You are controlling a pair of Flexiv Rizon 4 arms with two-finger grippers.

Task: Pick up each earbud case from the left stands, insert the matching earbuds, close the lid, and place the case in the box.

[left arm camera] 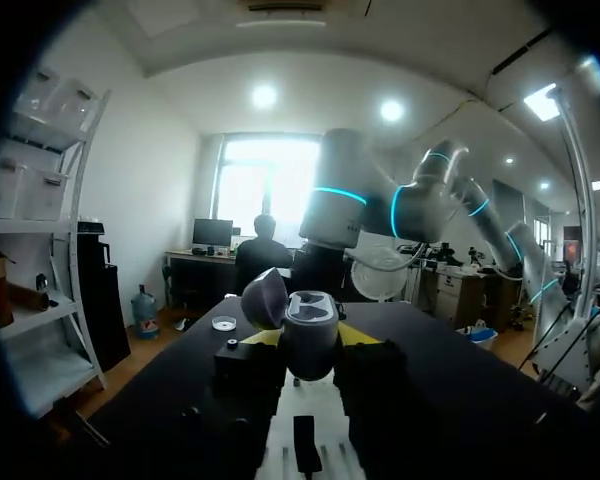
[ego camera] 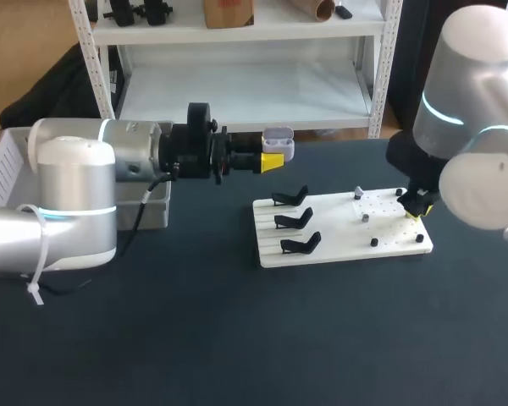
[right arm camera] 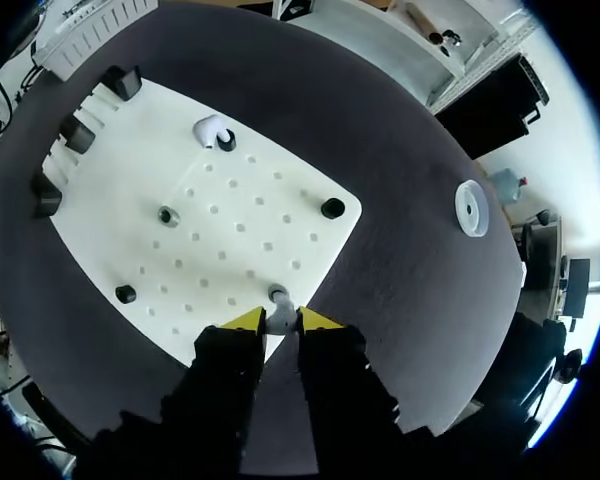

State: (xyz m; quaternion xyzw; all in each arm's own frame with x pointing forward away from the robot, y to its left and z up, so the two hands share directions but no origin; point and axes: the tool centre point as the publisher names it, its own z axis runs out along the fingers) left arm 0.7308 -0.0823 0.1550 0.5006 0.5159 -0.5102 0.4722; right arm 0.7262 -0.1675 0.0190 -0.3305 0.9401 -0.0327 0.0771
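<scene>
Left gripper (ego camera: 271,162) is seen clamped on an open earbud case (ego camera: 278,142), held aloft at 11 o'clock of the white board (ego camera: 339,245). Right gripper (right arm camera: 281,321) is closed on an earbud (right arm camera: 277,316) at the board's 3 o'clock edge; three black stands (ego camera: 295,220) are lined along its 9 o'clock side.

One open earbud case (ego camera: 278,139), three black stands (ego camera: 291,197), two white earbuds (right arm camera: 211,129), one white board (ego camera: 339,233), one box (ego camera: 4,165).
</scene>
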